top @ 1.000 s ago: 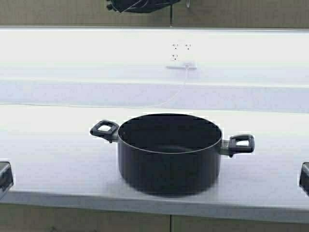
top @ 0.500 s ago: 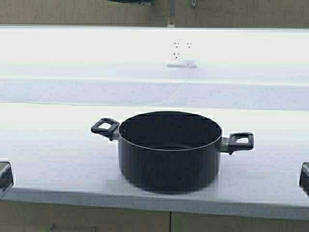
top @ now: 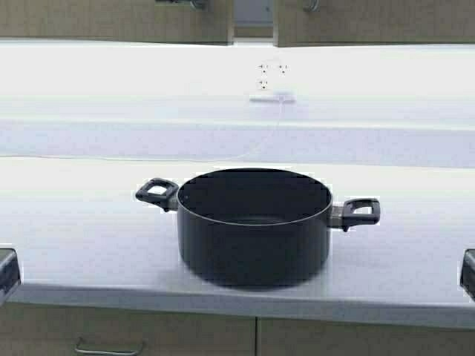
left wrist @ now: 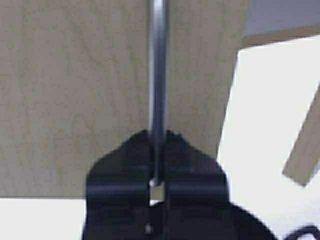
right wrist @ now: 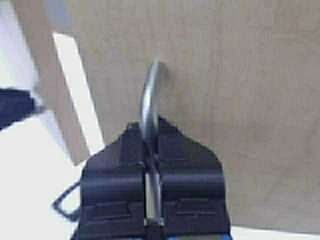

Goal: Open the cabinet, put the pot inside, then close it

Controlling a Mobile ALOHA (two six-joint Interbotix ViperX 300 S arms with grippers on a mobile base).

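My left claw (left wrist: 157, 150) is clamped on the left door's handle (left wrist: 159, 75) of the cabinet (top: 252, 18); my right claw (right wrist: 151, 145) grips the right handle (right wrist: 148, 102). Below both claws, the pot (top: 254, 226) sits on the table (top: 74, 222).

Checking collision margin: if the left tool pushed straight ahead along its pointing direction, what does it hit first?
Likely the cabinet's door. The left tool is shut on the metal handle, with the tan panel directly behind it; the remaining gap can't be judged.
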